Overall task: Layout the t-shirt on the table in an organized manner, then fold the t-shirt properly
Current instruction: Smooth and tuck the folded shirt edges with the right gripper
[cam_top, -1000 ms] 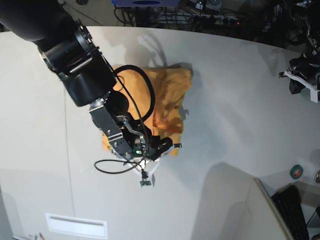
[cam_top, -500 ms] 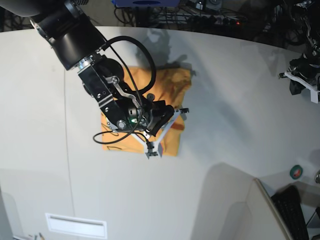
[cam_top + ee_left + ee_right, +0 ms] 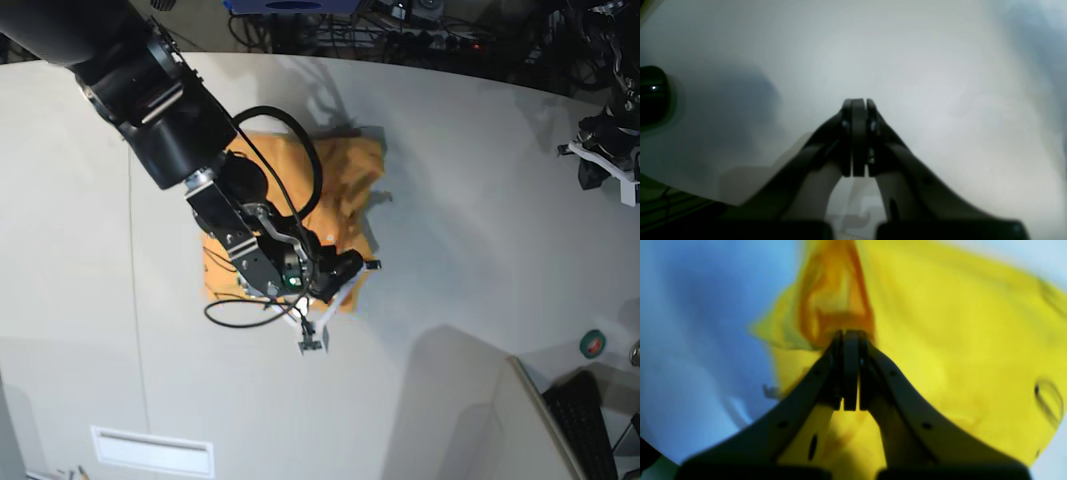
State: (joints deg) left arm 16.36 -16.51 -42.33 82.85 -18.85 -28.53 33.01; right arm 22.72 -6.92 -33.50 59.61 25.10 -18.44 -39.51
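The right gripper (image 3: 345,268) works at the left-centre of the desk (image 3: 480,200), over the front right corner of the t-shirt (image 3: 340,190). Its jaws are pressed together, and the right wrist view shows a peak of orange cloth rising directly from the tips, so they appear to be pinching a fold of the shirt. The t-shirt lies as a rumpled, roughly rectangular bundle toward the rear-centre of the desk, well clear of every edge. Further right, the left gripper (image 3: 855,133) hangs over bare desk near the right edge, jaws pressed together on nothing.

Hazards from here:
- The pinch covers a small bunch of fabric. A quick pull could slip it free, or drag the whole bundle instead of opening it.
- With only one corner held and the left arm far away, the shirt is likely to twist or stay doubled when spread.
- The loose cable near the right wrist could snag the cloth.

View differences: the base view gives the shirt's outline and position but hides the pinch behind the arm. The right wrist view shows the pinch and dark line markings (image 3: 1045,401) on the cloth. The left wrist view shows no shirt at all.
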